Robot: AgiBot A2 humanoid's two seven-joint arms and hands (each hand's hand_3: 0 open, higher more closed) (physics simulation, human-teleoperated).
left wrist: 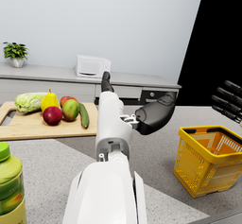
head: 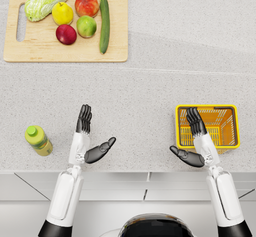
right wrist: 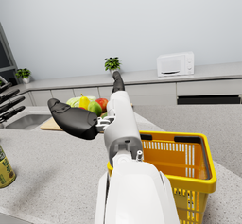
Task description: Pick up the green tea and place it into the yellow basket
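The green tea bottle [head: 38, 140], yellow-green with a green cap, stands upright on the counter at the near left; it also shows in the left wrist view as the bottle [left wrist: 10, 185] and in the right wrist view as the bottle [right wrist: 4, 168]. My left hand [head: 89, 136] hovers open to the right of it, fingers straight, thumb out, holding nothing. The yellow basket [head: 233, 126] sits at the near right, and it holds nothing. My right hand [head: 194, 141] is open over the basket's left edge, thumb pointing left. The left hand [left wrist: 142, 109] and the right hand [right wrist: 90, 116] show in their wrist views.
A wooden cutting board [head: 30, 48] lies at the far left with a cabbage [head: 46, 1], a pear [head: 62, 14], a cucumber [head: 104, 23] and other fruit. The counter's front edge [head: 130, 171] runs just behind my hands. A microwave [left wrist: 92, 67] stands on the back counter.
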